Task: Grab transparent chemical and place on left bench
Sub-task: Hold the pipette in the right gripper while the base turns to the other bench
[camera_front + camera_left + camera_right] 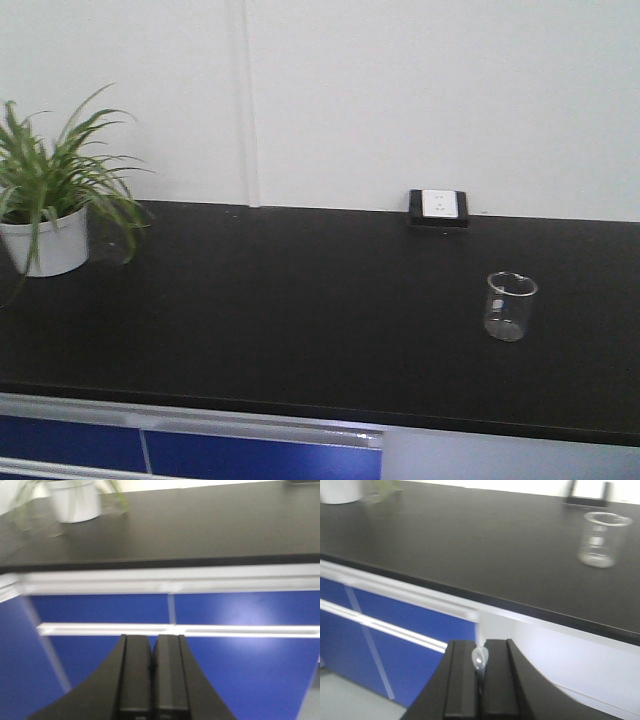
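Transparent chemical (479,658) pinched in the right gripper (480,645), off the counter.
Its small clear bulb sits between the closed jaws, in front of a black worktop (300,320) holding a beaker (511,305) and potted plant (50,200). The left gripper (151,642) is closed, empty. Carrying step: the left bench is out of view, so turning toward it likely comes next.

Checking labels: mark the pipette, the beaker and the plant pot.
pipette (479,657): right wrist view, its bulb.
beaker (511,310): front view, glass wall.
plant pot (48,245): front view, white side.
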Tool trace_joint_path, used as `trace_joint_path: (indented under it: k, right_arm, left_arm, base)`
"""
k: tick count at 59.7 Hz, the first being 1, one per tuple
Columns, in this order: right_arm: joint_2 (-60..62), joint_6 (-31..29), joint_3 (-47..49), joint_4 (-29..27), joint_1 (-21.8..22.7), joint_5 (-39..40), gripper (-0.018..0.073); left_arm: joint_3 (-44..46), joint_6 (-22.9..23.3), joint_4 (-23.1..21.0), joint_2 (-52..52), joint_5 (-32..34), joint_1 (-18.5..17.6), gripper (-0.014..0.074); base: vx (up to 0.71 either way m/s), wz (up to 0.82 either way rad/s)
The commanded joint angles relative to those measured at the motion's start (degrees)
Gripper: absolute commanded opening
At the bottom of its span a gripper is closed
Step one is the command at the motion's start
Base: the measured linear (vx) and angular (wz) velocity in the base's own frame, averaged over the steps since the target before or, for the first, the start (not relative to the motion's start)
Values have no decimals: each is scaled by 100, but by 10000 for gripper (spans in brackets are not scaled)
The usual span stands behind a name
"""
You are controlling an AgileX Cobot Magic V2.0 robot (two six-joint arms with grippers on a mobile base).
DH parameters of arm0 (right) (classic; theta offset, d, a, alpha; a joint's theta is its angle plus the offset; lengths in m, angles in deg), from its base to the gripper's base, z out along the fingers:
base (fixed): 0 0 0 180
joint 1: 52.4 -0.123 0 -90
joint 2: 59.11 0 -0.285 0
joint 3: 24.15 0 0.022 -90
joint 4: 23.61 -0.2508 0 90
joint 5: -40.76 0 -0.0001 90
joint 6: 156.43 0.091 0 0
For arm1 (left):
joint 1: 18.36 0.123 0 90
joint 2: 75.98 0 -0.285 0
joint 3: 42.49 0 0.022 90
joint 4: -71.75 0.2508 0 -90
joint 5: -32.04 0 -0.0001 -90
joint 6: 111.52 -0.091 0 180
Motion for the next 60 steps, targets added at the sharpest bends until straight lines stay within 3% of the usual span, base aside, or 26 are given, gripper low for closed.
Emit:
trace_joint_path:
  k: [1, 21, 60]
  right_arm:
    - [28, -55, 163, -45, -2, 427, -3]
    - [28, -55, 163, -45, -2, 427, -3]
    - [28, -55, 163, -45, -2, 427, -3]
  left_arm:
    - [-93, 45, -4, 110, 449, -10, -3]
    - [-93, 45, -4, 110, 449, -10, -3]
    - [-93, 45, -4, 110, 449, -10, -3]
  base:
    - [-20, 58]
    - [-17, 79]
    - [-2, 105]
